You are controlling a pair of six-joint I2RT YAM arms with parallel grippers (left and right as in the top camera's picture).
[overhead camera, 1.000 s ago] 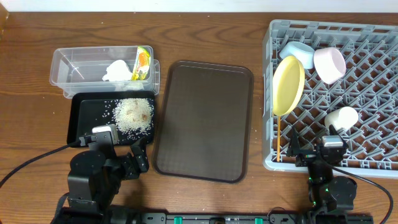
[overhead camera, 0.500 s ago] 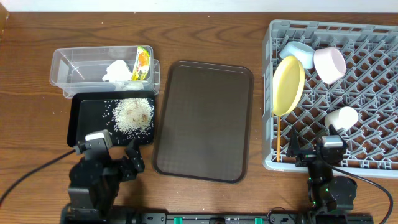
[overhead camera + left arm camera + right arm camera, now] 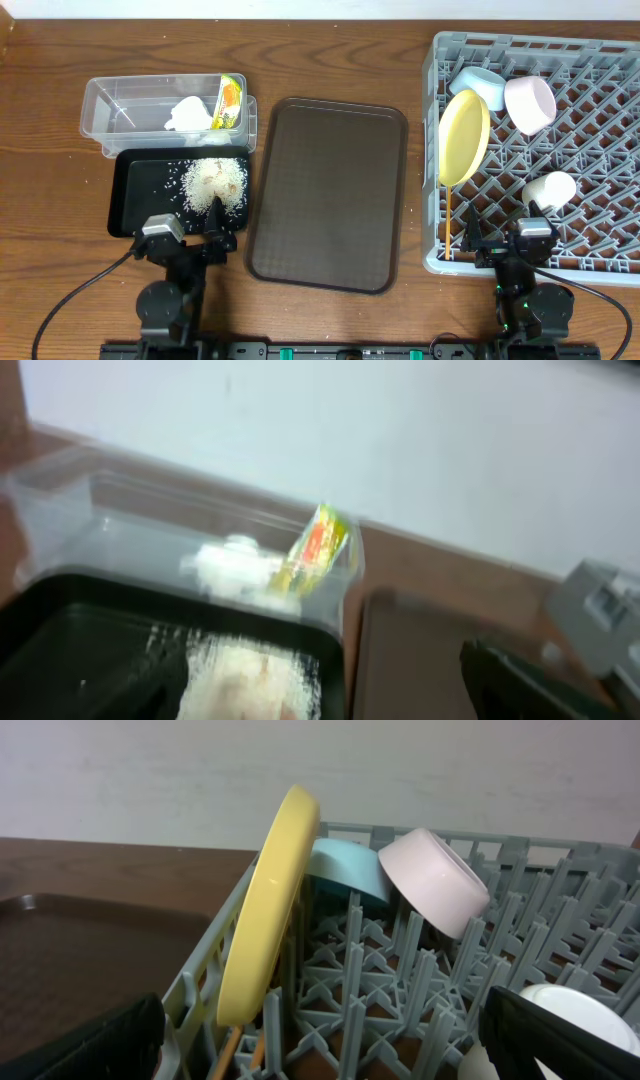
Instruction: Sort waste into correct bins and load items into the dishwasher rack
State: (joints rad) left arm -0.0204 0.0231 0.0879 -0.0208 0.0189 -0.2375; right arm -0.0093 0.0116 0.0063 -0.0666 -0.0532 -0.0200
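Note:
The clear tub (image 3: 110, 110) holds the white napkin (image 3: 188, 113) and the yellow-orange wrapper (image 3: 230, 103); both also show in the left wrist view, the napkin (image 3: 232, 563) and the wrapper (image 3: 318, 547). Rice (image 3: 213, 183) lies in the black tray (image 3: 135, 190). The grey rack (image 3: 600, 170) holds the yellow plate (image 3: 463, 137) on edge, the blue bowl (image 3: 478, 87), the pinkish bowl (image 3: 530, 103), the pale cup (image 3: 552, 188) and the chopsticks (image 3: 449, 225). My left gripper (image 3: 195, 228) is open and empty at the black tray's near edge. My right gripper (image 3: 497, 240) is open and empty at the rack's near left corner.
A dark brown serving tray (image 3: 330, 190) lies between the bins and the rack. Bare wooden table (image 3: 50, 200) lies to the left of the bins. The rack reaches the table's right edge.
My left arm has reached forward and turned, so its fingers now point over the black tray's near edge. The right arm has not moved.

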